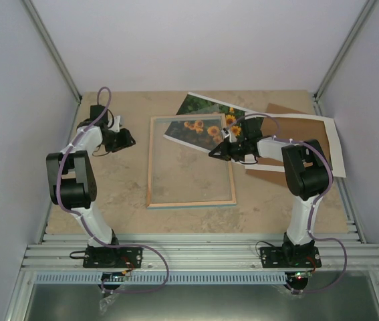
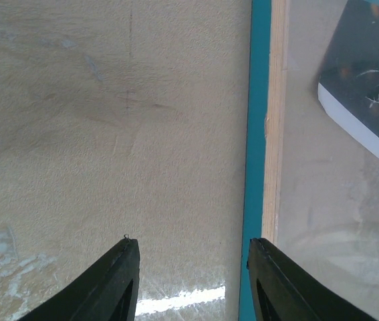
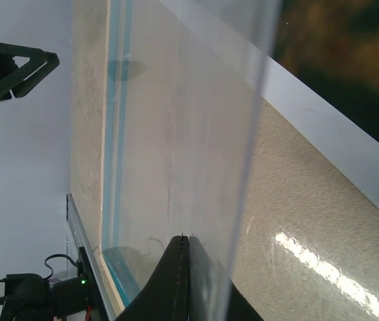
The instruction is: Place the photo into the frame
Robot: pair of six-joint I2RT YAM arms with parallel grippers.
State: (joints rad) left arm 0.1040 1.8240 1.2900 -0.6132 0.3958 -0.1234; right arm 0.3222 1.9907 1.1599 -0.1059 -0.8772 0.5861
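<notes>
Left gripper (image 1: pixel 128 139), parted and empty, beside the left rail of the frame (image 1: pixel 150 167), lying flat at centre; the photo (image 1: pixel 199 107), likely light, limp and slick, best pinched by its white edge, overlaps the frame's far-right corner, by the clenched right gripper (image 1: pixel 214 152).

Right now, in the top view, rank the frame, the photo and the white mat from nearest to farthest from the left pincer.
1. The frame, just right of the left pincer.
2. The photo, at the frame's far-right corner.
3. The white mat, far right.
</notes>
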